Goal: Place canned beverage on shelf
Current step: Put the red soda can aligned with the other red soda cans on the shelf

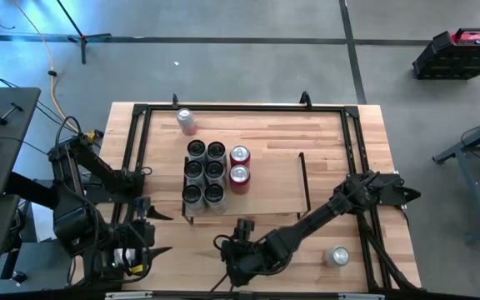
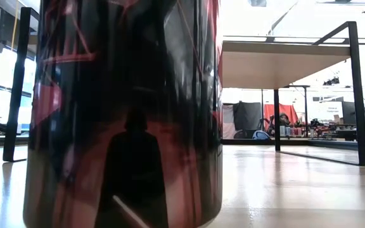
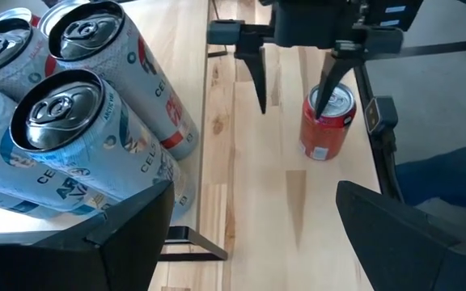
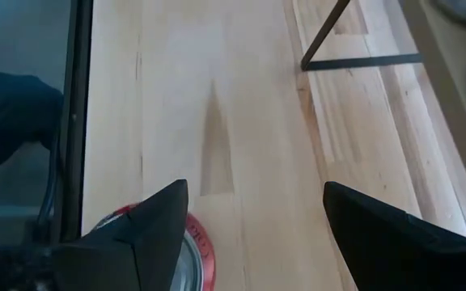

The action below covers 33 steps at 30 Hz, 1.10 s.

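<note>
A grey floor surrounds the wooden table (image 1: 165,250). On it the shelf (image 1: 269,179) carries eight cans at its left end. A red can (image 3: 327,123) stands by the table's near edge, and the right gripper (image 3: 296,90) hangs over it with fingers spread, not gripping. The left gripper (image 1: 144,212) waits open beside the shelf's left end.
</note>
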Available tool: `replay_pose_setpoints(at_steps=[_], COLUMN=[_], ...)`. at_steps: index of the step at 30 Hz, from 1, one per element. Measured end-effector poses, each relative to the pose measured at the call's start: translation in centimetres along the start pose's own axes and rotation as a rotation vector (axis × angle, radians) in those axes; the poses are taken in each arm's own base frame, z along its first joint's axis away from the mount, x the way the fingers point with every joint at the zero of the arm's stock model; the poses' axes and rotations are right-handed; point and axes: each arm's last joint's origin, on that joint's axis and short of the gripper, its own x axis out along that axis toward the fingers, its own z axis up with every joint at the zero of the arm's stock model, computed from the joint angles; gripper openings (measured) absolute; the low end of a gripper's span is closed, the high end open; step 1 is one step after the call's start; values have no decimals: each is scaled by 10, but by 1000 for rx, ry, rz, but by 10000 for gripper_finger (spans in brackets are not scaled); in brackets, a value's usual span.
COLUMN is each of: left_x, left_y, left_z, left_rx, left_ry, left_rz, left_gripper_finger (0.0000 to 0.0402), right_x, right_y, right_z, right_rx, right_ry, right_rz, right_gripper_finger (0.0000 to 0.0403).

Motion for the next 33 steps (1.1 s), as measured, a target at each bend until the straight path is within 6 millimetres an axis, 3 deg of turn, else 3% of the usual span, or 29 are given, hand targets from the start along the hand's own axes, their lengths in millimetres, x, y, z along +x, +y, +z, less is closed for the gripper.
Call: replay_pose_setpoints(at_steps=[23,33], left_x=[-3,-3], left_y=[-2,-2], left_z=[-2,-2], left_rx=[-6,-5], left_ry=[-7,-7], left_rz=[-5,-4], left_gripper_finger=[335,335], right_x=[-3,-8], right_y=[-4,12], right_z=[-14,-4], right_rx=[50,-14], right_ry=[90,-50], right_rz=[-95,-12], right_gripper_finger=[274,274])
